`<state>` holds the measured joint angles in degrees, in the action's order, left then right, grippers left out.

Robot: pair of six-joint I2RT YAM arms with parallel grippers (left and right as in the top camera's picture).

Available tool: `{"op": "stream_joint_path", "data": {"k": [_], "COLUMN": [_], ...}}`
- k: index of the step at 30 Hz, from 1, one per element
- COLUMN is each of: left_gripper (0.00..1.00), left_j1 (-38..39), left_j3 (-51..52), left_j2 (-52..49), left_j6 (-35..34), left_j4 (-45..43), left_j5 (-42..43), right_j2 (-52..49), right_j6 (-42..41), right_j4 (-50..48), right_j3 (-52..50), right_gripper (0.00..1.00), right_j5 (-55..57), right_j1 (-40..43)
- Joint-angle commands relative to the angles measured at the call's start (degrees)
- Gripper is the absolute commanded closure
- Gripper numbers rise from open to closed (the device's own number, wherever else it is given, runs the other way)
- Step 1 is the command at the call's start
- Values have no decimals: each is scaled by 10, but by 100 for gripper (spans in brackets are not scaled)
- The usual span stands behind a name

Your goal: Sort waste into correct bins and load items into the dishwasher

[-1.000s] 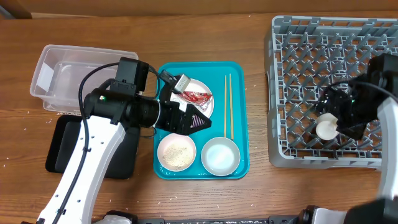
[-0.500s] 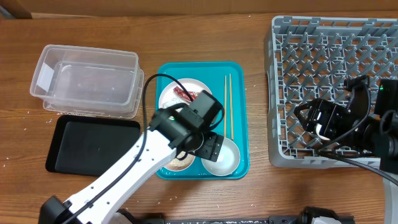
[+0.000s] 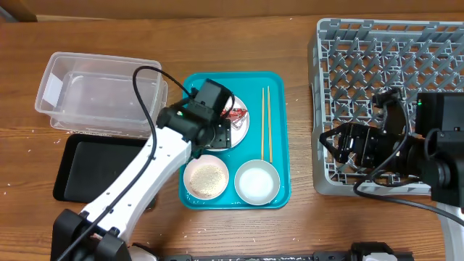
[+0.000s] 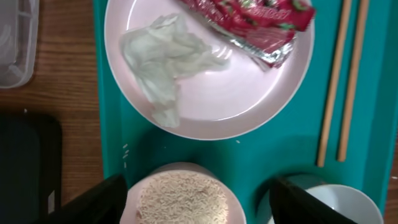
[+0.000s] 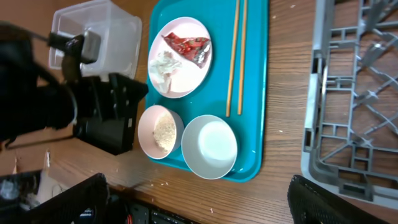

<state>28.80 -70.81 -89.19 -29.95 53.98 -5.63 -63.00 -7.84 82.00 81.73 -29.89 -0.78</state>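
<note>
The left gripper (image 4: pixel 198 183) is hanging over the teal tray (image 4: pixel 280 155) w/ its fingers spread wide and nothing btwn them. Its camera is looking straight down at the plate (image 4: pixel 249 106), prob. because that plate is carrying both dry bits of waste. The tissue wad (image 4: pixel 163 65) is lying on the plate's left half and the red wrapper (image 4: pixel 249 18) is lying at the far edge (whether the two are touching or just beside each other is hard to tell). The open jaws are framing the rice bowl (image 4: pixel 180 202) rather than either scrap, so I'm judging the arm is lining up, not yet committing to a grab. The grains are sitting in that bowl and the empty white bowl (image 3: pixel 257 181) is sitting right beside it. The chopsticks (image 4: pixel 341 81) are lying parallel along the tray's right side, apart from the plate. The clear tub (image 3: pixel 101 94) and black tray (image 3: pixel 101 170) are waiting just left of the teal tray, handy for a short carry. The right gripper (image 5: pixel 198 183) is gripping nothing either, fingers opened wide, and is hovering by the near-left corner of the dish rack (image 3: pixel 384 65), prob. so as not to crowd the left arm. No dishes are showing in the rack's visible part, but loading has already begun.
</note>
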Motion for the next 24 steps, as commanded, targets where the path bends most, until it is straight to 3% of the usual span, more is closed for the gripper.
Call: {"op": "stream_joint_path", "data": {"k": [1,4,6,10,14,19,21,22,24], "left_gripper": [26,16,15,16,18,25,31,41,71], "left_j1": [-8,-7,-10,-23,-34,-52,-60,-63,-64], "left_j3": [3,4,4,5,5,5,5,5,-1], "left_j2": [-25,-31,-36,-76,-149,-204,-208,-207,-204], "left_j6": [28,25,26,34,80,58,53,53,53], "left_j4": [24,33,16,-36,-98,-110,-117,-118,-111], "left_j5": [50,10,-17,-47,10,-5,-2,2,10], "right_j2": [2,2,2,1,-1,-3,-3,-3,-4], "right_j6": [6,6,6,6,6,4,4,4,4], "right_j4": [-5,-5,-7,-9,-9,-9,-9,-9,-9], "right_j3": [8,8,8,8,8,8,8,8,8], "right_gripper": [6,6,6,6,6,6,6,6,6], "right_j5": [-9,-9,-9,-9,-9,-9,-9,-9,-9], "right_j1": [-13,-13,-13,-12,-12,-13,-13,-12,-12]}}
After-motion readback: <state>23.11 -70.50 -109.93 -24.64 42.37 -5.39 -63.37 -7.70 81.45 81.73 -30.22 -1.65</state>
